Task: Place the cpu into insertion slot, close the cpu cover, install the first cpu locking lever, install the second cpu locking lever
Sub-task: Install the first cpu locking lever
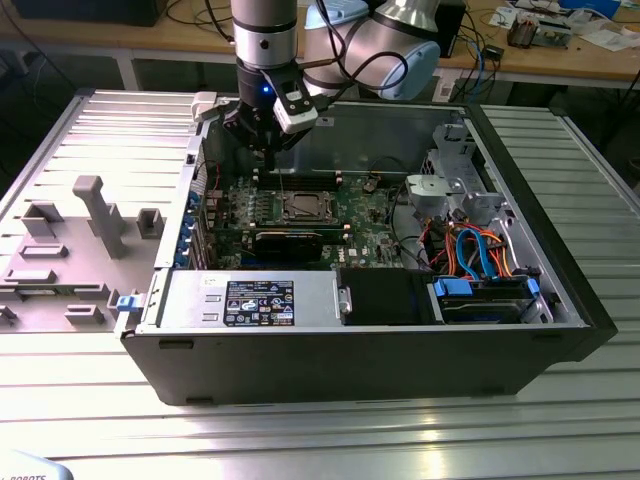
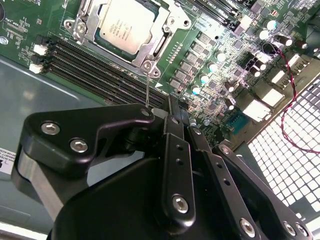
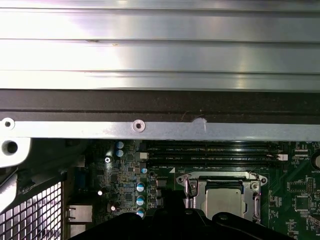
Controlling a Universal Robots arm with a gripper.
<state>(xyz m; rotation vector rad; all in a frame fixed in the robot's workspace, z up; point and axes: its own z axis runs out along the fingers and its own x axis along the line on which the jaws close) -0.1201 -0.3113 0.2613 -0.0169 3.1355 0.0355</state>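
Observation:
The cpu (image 2: 125,25) lies flat in the insertion slot (image 1: 300,207) on the green board, its silvery top showing. The cpu cover (image 2: 161,44) lies down around it as a metal frame. A thin wire locking lever (image 2: 147,87) stands up from the socket's corner, and its tip touches the side of my gripper (image 2: 172,112). The black finger links meet at a point, so the gripper looks shut, with the lever beside it rather than between the tips. In the exterior view my gripper (image 1: 272,150) hangs just behind the socket. The first wrist view shows the cpu (image 3: 222,197) under its frame.
Narrow memory slots (image 2: 95,65) run beside the socket. A long black card (image 1: 288,242) sits in front of it. The case's rear wall (image 1: 380,130) is close behind my gripper. Drive bays with blue and orange cables (image 1: 470,250) fill the exterior view's right; a grey fixture (image 1: 90,215) stands outside, left.

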